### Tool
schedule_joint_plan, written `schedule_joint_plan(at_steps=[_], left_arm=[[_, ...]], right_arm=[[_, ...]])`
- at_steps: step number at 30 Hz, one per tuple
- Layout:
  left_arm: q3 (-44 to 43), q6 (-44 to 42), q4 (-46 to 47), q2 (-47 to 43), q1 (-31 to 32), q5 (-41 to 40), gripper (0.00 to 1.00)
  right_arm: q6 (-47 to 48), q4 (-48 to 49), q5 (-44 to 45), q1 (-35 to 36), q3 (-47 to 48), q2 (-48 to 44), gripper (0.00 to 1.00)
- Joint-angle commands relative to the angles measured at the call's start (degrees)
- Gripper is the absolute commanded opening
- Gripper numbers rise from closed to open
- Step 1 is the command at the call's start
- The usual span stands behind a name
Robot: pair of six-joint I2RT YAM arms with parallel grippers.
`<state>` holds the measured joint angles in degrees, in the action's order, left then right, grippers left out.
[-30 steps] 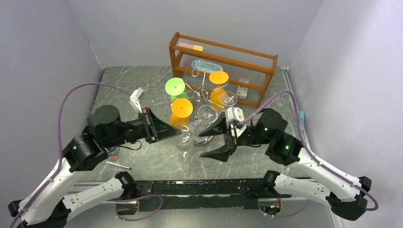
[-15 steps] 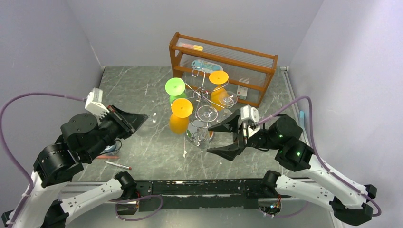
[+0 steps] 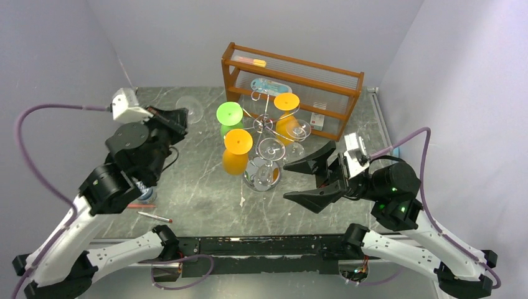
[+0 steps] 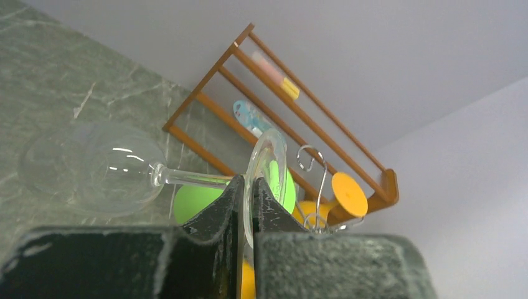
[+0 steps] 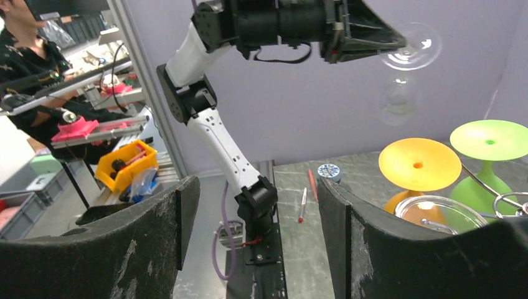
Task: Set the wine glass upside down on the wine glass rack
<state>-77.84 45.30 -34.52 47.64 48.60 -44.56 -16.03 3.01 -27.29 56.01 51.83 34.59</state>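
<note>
Clear wine glass (image 4: 118, 171) between left fingers (image 4: 213, 218)

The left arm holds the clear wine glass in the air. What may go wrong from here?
1. The left gripper pinches only the thin foot of the wine glass, with the bowl sticking out sideways; it may pivot or slip.
2. The wine glass rack already carries a green glass, orange glasses and clear ones, so the incoming glass may knock them.

Marble table (image 3: 205, 184) carries wooden shelf (image 3: 311, 87), wine glass rack (image 3: 264, 124), pen (image 3: 155, 216).
</note>
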Motion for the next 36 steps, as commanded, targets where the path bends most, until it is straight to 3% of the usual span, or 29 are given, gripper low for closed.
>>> schedule_joint_plan(at_steps=[1, 10, 19, 25, 29, 36], left_arm=[[-0.34, -6.27, 17.24, 4.53, 0.28, -4.22, 0.05], [-3.75, -7.48, 27.69, 15.68, -1.66, 5.44, 0.05], [1.36, 0.86, 37.98, 20.38, -11.95, 29.32, 0.05], [2.4, 7.34, 39.11, 22.43, -15.9, 39.88, 0.05], [2.8, 13.25, 41.32, 24.21, -17.87, 47.71, 0.05], [1.57, 19.52, 33.5, 25.01, -18.11, 47.68, 0.05]], right_arm=[[-5.91, 3.48, 0.9, 0.33, -1.27, -0.64, 0.73], [-12.88, 9.89, -2.7, 0.37, -4.16, -2.4, 0.72], [-15.35, 12.22, -3.13, 0.34, -6.61, -4.27, 0.72], [-15.03, 10.58, -1.59, 0.38, -6.92, -5.25, 0.71], [-16.61, 14.35, -3.34, 0.33, -7.31, -4.75, 0.71], [-16.77, 13.86, -2.93, 0.33, -6.6, -4.32, 0.72]])
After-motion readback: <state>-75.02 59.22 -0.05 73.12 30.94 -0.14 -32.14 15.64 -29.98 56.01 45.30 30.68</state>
